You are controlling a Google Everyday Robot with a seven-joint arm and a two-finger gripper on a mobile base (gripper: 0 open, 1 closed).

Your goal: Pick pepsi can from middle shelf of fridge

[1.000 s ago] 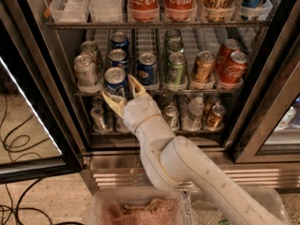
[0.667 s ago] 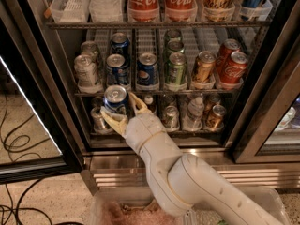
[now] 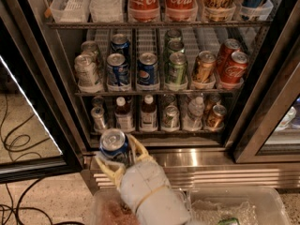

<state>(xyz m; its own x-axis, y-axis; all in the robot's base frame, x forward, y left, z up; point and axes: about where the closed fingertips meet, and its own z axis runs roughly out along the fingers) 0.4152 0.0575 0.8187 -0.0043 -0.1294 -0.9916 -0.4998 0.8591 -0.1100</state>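
My gripper [image 3: 121,156] is low in the camera view, in front of the fridge's stainless base panel [image 3: 197,158], and it is shut on a blue pepsi can [image 3: 114,145] with a silver top, held upright between the pale fingers [image 3: 107,167]. The can is outside the fridge [image 3: 262,78], in front of the middle shelf [image 3: 154,92]. On that shelf more blue pepsi cans [image 3: 147,70] stand in pale lane trays, beside a green can [image 3: 176,70], a gold can [image 3: 204,68], red Coca-Cola cans [image 3: 233,68] and a silver can [image 3: 87,72].
Coca-Cola cans and other cans stand on the top shelf. Small bottles [image 3: 148,112] and cans stand on the lower shelf. An open glass door [image 3: 28,125] hangs at left, with cables [image 3: 18,144] on the floor. Clear bins [image 3: 234,205] sit below my arm.
My gripper has pulled the pepsi can out of the middle shelf's front lane. The arm has drawn back toward the camera.
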